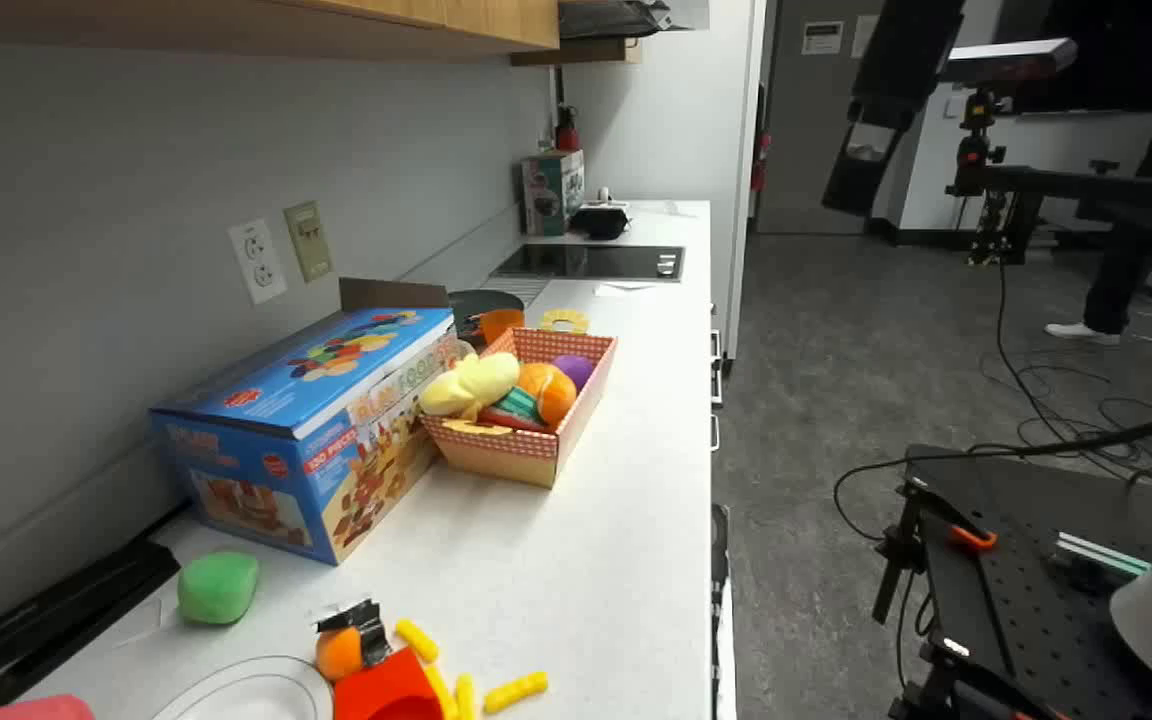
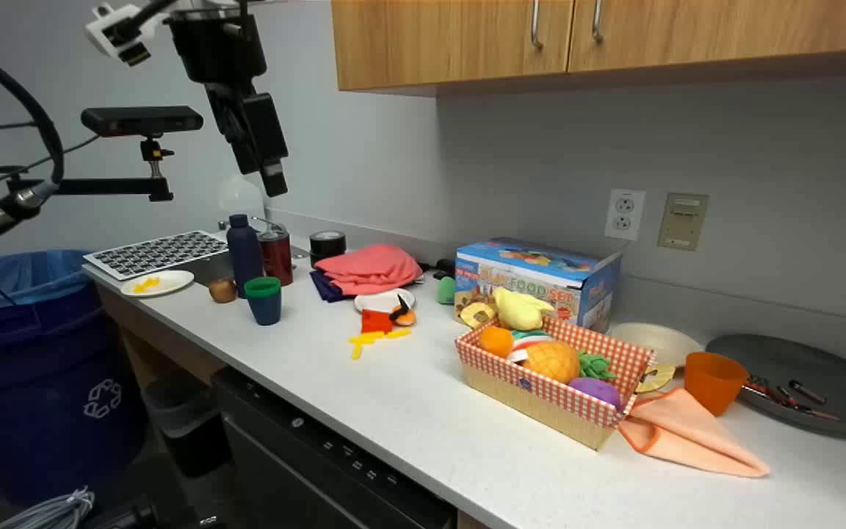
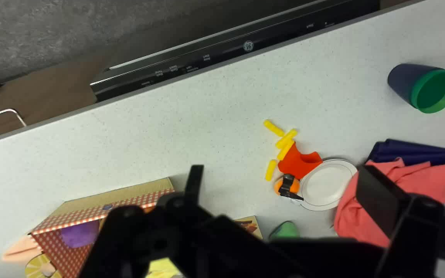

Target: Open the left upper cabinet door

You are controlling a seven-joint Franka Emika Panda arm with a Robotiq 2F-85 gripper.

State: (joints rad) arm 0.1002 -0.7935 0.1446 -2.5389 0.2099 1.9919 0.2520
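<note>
Overhead, we list the left upper cabinet door [image 2: 441, 40]: flat panel, warm wood grain, closed, level with the right cabinet door [image 2: 724, 29] at a thin upright seam. Place: high on the wall [image 2: 511, 162], above the surface [image 2: 379, 382], face turned to the near side. Its top runs out of view, so we cannot tell its long axis. Its handle [image 2: 536, 26], a slim curved metal bar by the right edge, stands upright; we see it only in an exterior view.

Pincer [image 3: 280, 181]: black, fingers [image 3: 194, 183] wide apart, well clear of the door. Their spread we read from the wrist view alone.

On the surface we enter: basket [image 2: 533, 411], tapered, tan-sided, lined in red-and-white check, holding soft-looking toy fruit [image 2: 551, 360]; printed box [image 2: 526, 283], sharp-cornered and glossy, just beyond the basket; coral cloth [image 2: 375, 268], crumpled, to the left; round dark tray [image 2: 797, 356], to the right.

Seen in an exterior view alone: smooth black cooktop [image 1: 586, 262], flat and rectangular, right of the basket; likewise, in an exterior view alone, tall blue bin [image 2: 41, 382], bag-lined, at the surface's left end.
</note>
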